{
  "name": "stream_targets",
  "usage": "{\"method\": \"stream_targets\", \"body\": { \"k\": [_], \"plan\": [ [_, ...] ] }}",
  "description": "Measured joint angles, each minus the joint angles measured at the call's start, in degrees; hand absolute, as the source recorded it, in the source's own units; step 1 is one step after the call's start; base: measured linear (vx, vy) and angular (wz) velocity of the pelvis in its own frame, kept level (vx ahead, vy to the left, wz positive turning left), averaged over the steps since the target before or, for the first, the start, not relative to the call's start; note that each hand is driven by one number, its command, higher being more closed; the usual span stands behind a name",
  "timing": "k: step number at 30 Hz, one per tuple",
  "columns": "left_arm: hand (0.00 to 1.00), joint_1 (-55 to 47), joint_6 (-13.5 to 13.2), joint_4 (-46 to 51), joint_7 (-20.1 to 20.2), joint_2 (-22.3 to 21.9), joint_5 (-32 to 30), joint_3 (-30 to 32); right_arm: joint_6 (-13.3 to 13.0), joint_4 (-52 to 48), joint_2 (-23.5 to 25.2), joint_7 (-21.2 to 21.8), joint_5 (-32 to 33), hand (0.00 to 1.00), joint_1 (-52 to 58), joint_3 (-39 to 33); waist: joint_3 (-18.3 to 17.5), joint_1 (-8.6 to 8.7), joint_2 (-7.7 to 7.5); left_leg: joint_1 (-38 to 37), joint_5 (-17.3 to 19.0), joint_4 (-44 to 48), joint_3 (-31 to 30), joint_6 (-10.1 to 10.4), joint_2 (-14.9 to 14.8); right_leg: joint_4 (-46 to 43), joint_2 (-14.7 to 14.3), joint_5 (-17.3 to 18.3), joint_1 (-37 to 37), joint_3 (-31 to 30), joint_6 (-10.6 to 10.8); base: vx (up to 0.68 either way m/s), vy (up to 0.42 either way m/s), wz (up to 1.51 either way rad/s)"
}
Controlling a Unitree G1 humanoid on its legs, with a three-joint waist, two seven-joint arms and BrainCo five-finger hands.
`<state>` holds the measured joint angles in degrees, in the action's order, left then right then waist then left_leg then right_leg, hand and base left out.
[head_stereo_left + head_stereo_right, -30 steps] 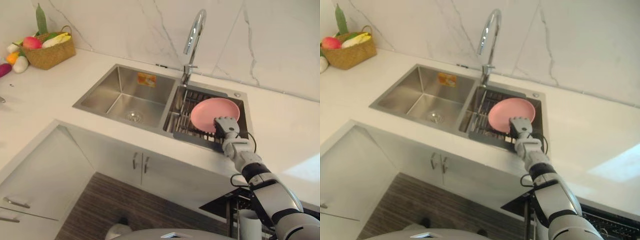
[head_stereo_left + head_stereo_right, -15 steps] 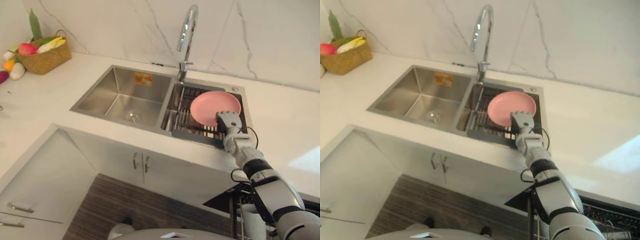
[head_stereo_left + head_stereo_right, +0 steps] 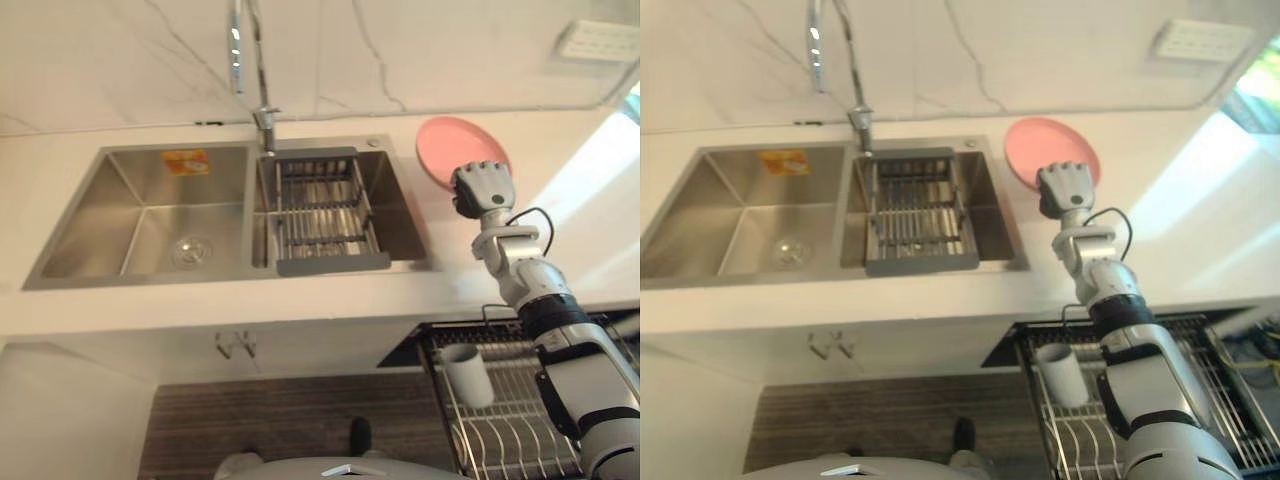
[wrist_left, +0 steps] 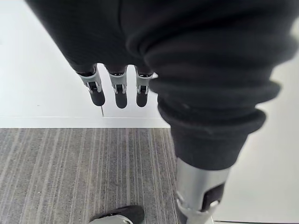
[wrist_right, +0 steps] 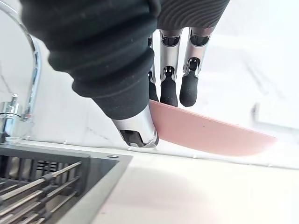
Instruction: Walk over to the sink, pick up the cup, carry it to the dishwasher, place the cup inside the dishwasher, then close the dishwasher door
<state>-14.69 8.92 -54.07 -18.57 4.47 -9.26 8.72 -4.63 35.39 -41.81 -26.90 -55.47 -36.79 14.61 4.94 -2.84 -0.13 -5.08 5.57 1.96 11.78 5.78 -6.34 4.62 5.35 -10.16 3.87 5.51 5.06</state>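
So no cup is being held here. What's clamped in the right hand (image 3: 482,188) is a pink plate (image 3: 450,145), pinched at its near rim with the fingers curled over the top and the thumb tucked underneath, as seen in the right wrist view. The plate is carried roughly flat, face up, over the counter (image 3: 585,235) just right of the sink (image 3: 130,170), and it sticks out past the fingertips toward the wall. It looks clear of the counter, though that can't be called for sure.

The bit that matters for the next move: the open dishwasher rack (image 3: 520,425) sits below the counter edge, down and back toward the robot from the hand, so the plate probably has to be drawn back and lowered, likely tipped on edge for the tines. A white cup (image 3: 467,375) is already parked upright in that rack. The right arm is clearly the one for it, since the left hand (image 4: 117,91) is hung down over the floor (image 4: 70,177) with its fingers relaxed and nothing in them.

Compared with half a second ago, the plate has been moved off the wire rack (image 3: 325,210) in the right basin and out over the counter. The camera has swung right too, so much of the shift is just that.
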Motion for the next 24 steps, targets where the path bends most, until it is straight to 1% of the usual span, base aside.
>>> {"method": "stream_targets", "body": {
  "k": [2,3,5,7,8,10,11,12,13,14,16,19,20,21,23,24],
  "plan": [
    [0.0,0.0,0.1,0.2,0.3,0.1,0.0,0.0,-0.3,-3.0,-1.0,0.0,0.1,1.0,2.4,-2.1,0.1,0.54,-0.65,-0.1,1.2,1.3,1.0,-0.2,0.2,0.0,-0.1,-0.5,0.4,-1.7,0.2,-0.01,0.025,-0.45],
    [0.0,0.0,0.4,0.2,0.6,0.1,0.0,-0.1,-0.6,-4.7,-2.2,0.0,0.7,1.0,3.9,-2.6,0.1,1.05,-0.91,-0.2,2.1,2.3,1.1,-0.5,0.5,0.0,0.0,-0.8,0.5,-2.4,0.3,-0.03,0.038,-0.5],
    [0.0,-0.1,1.1,0.5,0.7,0.2,-0.1,-0.4,-1.2,-7.1,-3.4,0.0,1.5,1.0,6.1,-4.5,-0.1,1.44,-1.37,-0.1,3.5,3.8,1.1,-0.8,1.1,0.0,0.2,-1.3,1.1,-4.1,0.6,-0.04,0.037,-0.55],
    [0.0,-0.1,1.3,0.5,1.5,0.8,-1.1,-1.1,-1.4,-8.7,-4.2,0.0,1.8,1.0,8.6,-7.3,0.1,2.37,-2.35,0.0,5.3,6.3,1.6,-1.2,1.7,0.0,0.5,-1.8,1.4,-6.1,0.8,-0.07,0.046,-0.51],
    [0.0,-0.1,1.3,0.6,1.7,1.1,-1.1,-1.4,-1.3,-9.5,-4.4,0.1,2.0,1.0,9.7,-8.5,0.1,2.51,-2.61,0.1,5.8,7.0,2.1,-1.2,1.7,0.0,0.5,-1.9,1.5,-6.5,0.8,-0.09,0.053,-0.43],
    [0.0,-0.4,1.8,0.5,1.9,2.1,-1.1,-1.7,-1.4,-13.0,-5.1,0.1,2.6,1.0,13.7,-12.0,-0.1,3.46,-3.82,0.3,7.9,9.2,2.5,-1.1,2.0,0.4,0.5,-0.9,2.0,-7.7,0.4,-0.13,0.057,-0.43],
    [0.0,-0.5,1.9,0.5,2.0,2.3,-1.2,-1.7,-1.3,-14.2,-5.2,0.2,3.2,1.0,14.9,-12.9,-0.1,3.62,-4.06,0.3,8.3,9.6,2.5,-1.1,2.1,0.4,0.5,-0.8,2.0,-7.7,0.1,-0.1,0.053,-0.48],
    [0.0,-0.8,2.1,0.5,2.1,2.4,-1.2,-1.7,-1.3,-16.1,-5.7,0.2,4.1,1.0,17.2,-14.6,-0.4,3.86,-4.47,0.3,9.1,10.3,2.6,-1.4,2.2,0.4,0.4,-0.7,2.2,-7.6,-0.6,-0.03,0.045,-0.5],
    [0.0,-1.0,2.3,0.5,2.5,2.4,-1.2,-1.7,-1.4,-17.3,-6.0,0.2,4.5,1.0,19.0,-16.4,-0.6,4.26,-4.71,0.4,9.9,11.3,2.6,-1.8,2.3,0.2,0.3,-0.8,2.3,-7.3,-1.7,-0.02,0.053,-0.5],
    [0.0,-1.1,2.4,0.5,2.6,2.5,-1.2,-1.8,-1.4,-17.5,-6.0,0.2,4.6,1.0,19.7,-17.2,-0.9,4.51,-4.8,0.5,10.1,11.7,2.7,-2.0,2.4,0.0,0.4,-1.0,2.4,-6.9,-2.2,0.01,0.046,-0.42],
    [0.0,-1.3,2.7,0.5,2.8,3.1,-2.5,-2.1,-1.3,-18.2,-6.0,0.2,5.8,1.0,22.1,-20.1,-1.2,5.36,-4.95,0.9,11.4,13.9,4.0,-2.7,2.1,-0.3,0.4,-2.0,2.9,-5.9,-4.0,0.0,0.045,-0.4],
    [0.0,-1.5,3.5,0.5,3.1,3.8,-3.4,-2.1,-1.5,-18.7,-6.0,0.3,6.2,1.0,23.3,-20.8,-1.3,6.01,-4.85,0.3,12.5,15.4,5.9,-2.8,1.6,-1.8,0.4,-2.0,3.9,-3.2,-5.3,-0.01,0.034,-0.48],
    [0.0,-1.7,3.6,0.5,3.3,4.0,-3.4,-2.1,-1.5,-18.7,-6.0,0.5,6.4,1.0,23.5,-20.8,-1.4,6.12,-4.65,-0.3,12.8,15.4,6.5,-2.9,1.4,-2.7,0.5,-1.9,4.3,-0.9,-7.0,0.01,0.019,-0.62],
    [0.0,-1.8,3.8,0.5,3.5,4.1,-3.4,-2.1,-1.8,-18.7,-6.0,0.6,6.7,1.0,23.5,-20.9,-1.4,6.03,-4.57,-1.0,13.1,15.4,6.8,-2.9,1.2,-3.4,0.5,-1.7,4.5,0.9,-8.0,0.03,0.012,-0.81],
    [0.0,-1.8,6.3,0.5,4.0,4.2,-3.4,-2.1,-3.0,-19.4,-6.0,0.9,6.8,1.0,24.9,-21.4,-1.4,5.64,-4.59,-2.7,13.8,15.0,6.9,-2.8,1.2,-5.5,1.0,-1.2,5.3,5.0,-8.0,0.04,-0.003,-0.82],
    [0.0,-1.8,7.3,0.6,4.2,4.2,-3.4,-2.1,-3.1,-19.9,-6.0,1.5,6.8,1.0,25.4,-21.6,-1.3,5.5,-4.55,-2.9,14.1,14.7,6.9,-2.8,1.2,-6.2,1.1,-0.8,5.6,5.9,-8.0,0.0,-0.008,-0.83]
  ]
}}
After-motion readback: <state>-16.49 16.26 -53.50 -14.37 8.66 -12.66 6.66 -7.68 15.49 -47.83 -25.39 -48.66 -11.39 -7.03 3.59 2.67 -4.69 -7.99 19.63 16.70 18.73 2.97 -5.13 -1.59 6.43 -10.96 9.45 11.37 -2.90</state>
